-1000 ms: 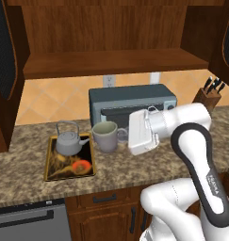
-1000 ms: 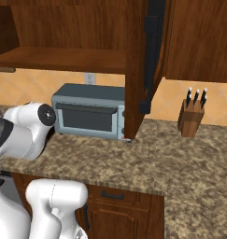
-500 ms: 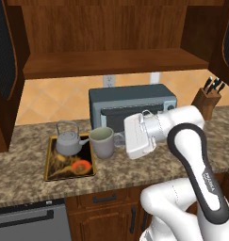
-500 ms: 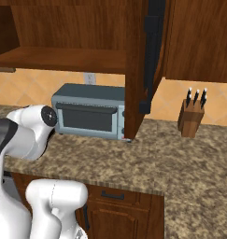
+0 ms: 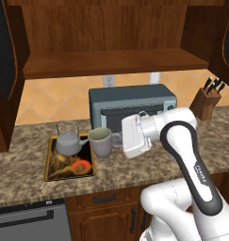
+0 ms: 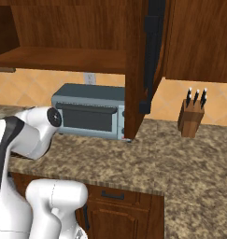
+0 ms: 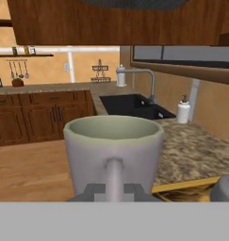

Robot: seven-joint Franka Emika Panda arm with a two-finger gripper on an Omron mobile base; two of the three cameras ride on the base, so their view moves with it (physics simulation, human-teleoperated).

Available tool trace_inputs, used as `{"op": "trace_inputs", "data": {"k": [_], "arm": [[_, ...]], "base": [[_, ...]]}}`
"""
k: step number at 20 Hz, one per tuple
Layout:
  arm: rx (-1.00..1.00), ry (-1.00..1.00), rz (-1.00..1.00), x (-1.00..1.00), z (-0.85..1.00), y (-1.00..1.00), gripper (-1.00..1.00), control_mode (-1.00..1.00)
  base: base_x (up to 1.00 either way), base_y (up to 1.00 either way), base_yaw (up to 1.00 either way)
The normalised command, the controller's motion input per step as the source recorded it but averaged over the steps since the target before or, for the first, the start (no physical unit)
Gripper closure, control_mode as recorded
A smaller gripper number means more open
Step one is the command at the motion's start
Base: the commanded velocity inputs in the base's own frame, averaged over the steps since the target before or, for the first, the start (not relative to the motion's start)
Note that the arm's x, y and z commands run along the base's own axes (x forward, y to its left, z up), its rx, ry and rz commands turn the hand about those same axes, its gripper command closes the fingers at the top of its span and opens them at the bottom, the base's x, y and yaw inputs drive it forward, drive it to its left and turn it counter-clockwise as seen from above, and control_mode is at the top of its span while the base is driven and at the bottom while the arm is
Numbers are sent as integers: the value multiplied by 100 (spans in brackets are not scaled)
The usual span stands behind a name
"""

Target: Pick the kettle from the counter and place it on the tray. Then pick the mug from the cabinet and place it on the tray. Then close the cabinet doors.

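- Gripping the mug (image 5: pixel 102 141) by its side loop handle, the gripper (image 5: pixel 119 139) has its jaws pinched narrow on that handle; the hand view shows the handle running down between the two dark tips.
- The mug (image 7: pixel 113 153) is upright, its rim level, held at the right end of the tray (image 5: pixel 52 160); whether its base touches the tray or the counter (image 5: pixel 134 172) cannot be told.
- The kettle (image 5: pixel 69 141) stands on the back part of the tray, just left of the mug, wire handle arched up.
- The tray lies flat on the counter, its orange and yellow picture showing in front of the kettle.
- Behind the mug sits a grey toaster oven (image 5: pixel 130 104); a knife block (image 5: pixel 204 103) stands farther right.
- The cabinet (image 5: pixel 106 42) above is open, with a cabinet door (image 6: pixel 152 51) swung out edge-on.
- White lettering runs along the arm's dark band (image 5: pixel 200 173), too small to read.
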Motion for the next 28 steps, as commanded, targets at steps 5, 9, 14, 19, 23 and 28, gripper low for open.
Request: {"op": "trace_inputs", "data": {"k": [5,9,14,19,23,28], "arm": [[0,0,0,20,-19,7,100,-100],[0,0,2,14,-32,18,100,-100],[0,0,3,22,-41,17,100,-100],[0,0,3,24,-38,8,100,-100],[0,0,2,21,-32,9,100,-100],[0,0,1,22,-26,9,100,-100]], "base": [[0,0,0],[0,0,0],[0,0,0],[0,0,0],[0,0,0],[0,0,0]]}}
